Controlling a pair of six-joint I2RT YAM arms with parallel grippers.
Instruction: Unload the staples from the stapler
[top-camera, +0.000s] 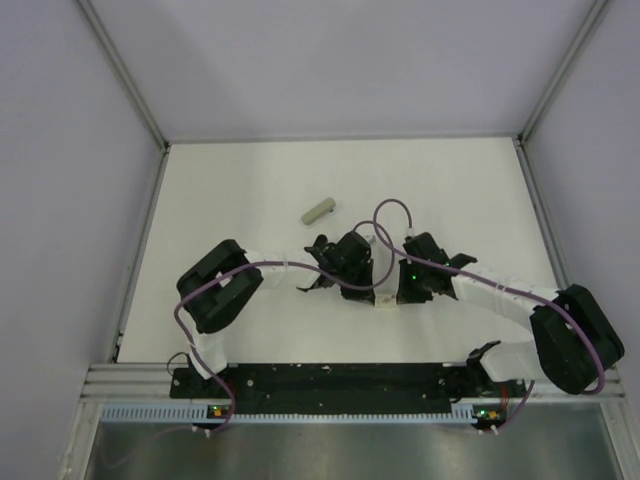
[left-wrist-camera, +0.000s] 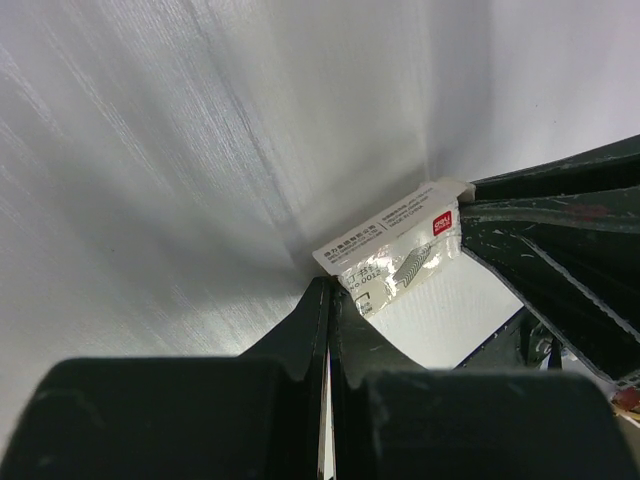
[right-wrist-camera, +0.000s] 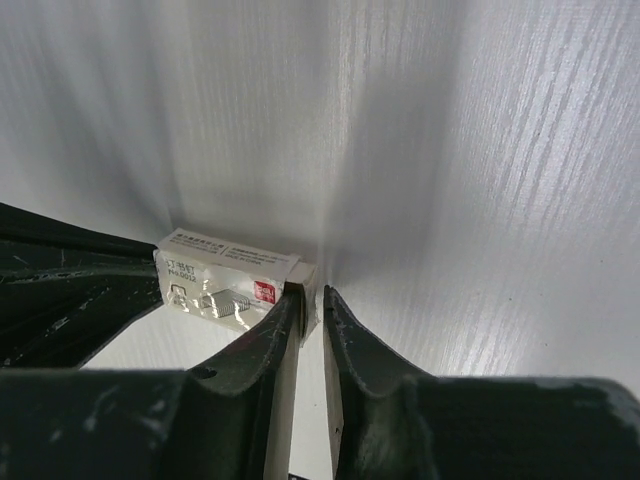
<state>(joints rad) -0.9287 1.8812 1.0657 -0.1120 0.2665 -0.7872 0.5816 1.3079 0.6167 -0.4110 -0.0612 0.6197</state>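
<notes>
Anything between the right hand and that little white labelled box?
Nothing visible: the right hand has its tips flanking one end of the white box; the left hand, shut, meets the other. The green stick lies apart.

White box (red logo) sits just beyond the end effector.

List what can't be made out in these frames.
- Stapler: top view, lost among the black arm hardware; wrist views miss it.
- Staples: none seen; the white box hides its contents.
- Right gripper: right wrist view, its fingers hide any pinch on the box.
- Box label: wrist views, print too small.
</notes>
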